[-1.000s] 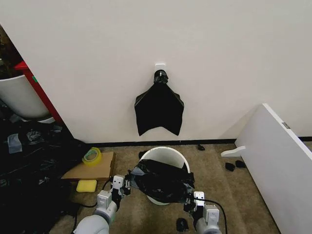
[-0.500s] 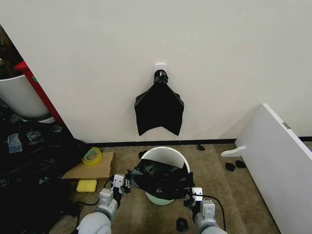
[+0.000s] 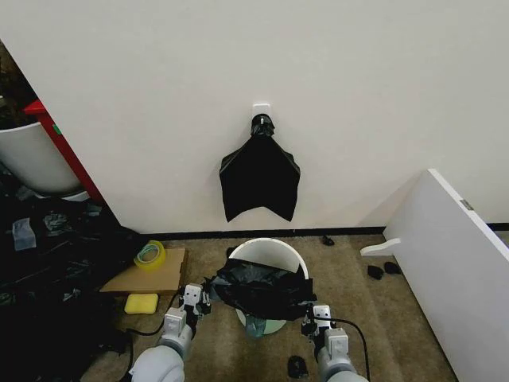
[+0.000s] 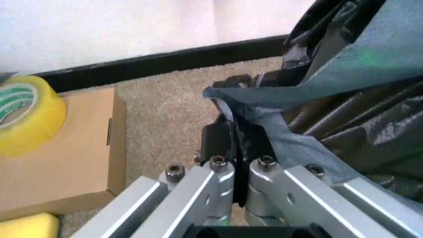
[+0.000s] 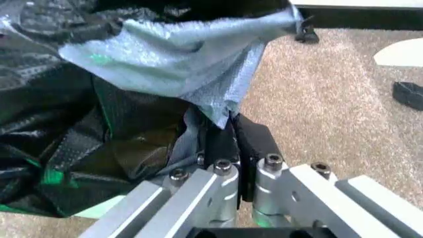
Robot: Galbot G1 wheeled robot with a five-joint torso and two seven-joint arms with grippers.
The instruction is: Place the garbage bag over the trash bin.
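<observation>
The garbage bag [image 3: 261, 288] is crinkly black plastic, stretched across the near half of the trash bin [image 3: 270, 251], a round white bucket on the carpet. My left gripper [image 3: 200, 301] is shut on the bag's left edge, seen close up as the garbage bag [image 4: 343, 99] pinched in my left gripper [image 4: 241, 148]. At the opposite side my right gripper [image 3: 312, 320] is shut on the bag's right edge; the wrist view shows the garbage bag [image 5: 132, 99] clamped in my right gripper [image 5: 233, 141]. The bin's far rim stays uncovered.
A flat black bundle [image 3: 259, 179] hangs on the wall behind the bin. A cardboard box [image 3: 151, 274] with a yellow tape roll [image 3: 149, 255] and a yellow sponge [image 3: 141, 303] lie at the left. A white board [image 3: 453, 270] leans at the right. Dark clutter [image 3: 48, 270] fills the far left.
Both grippers have moved forward toward the wall and lowered slightly with the bag, so the bag sits lower over the bin's near side and more of the bin's front shows beneath it.
</observation>
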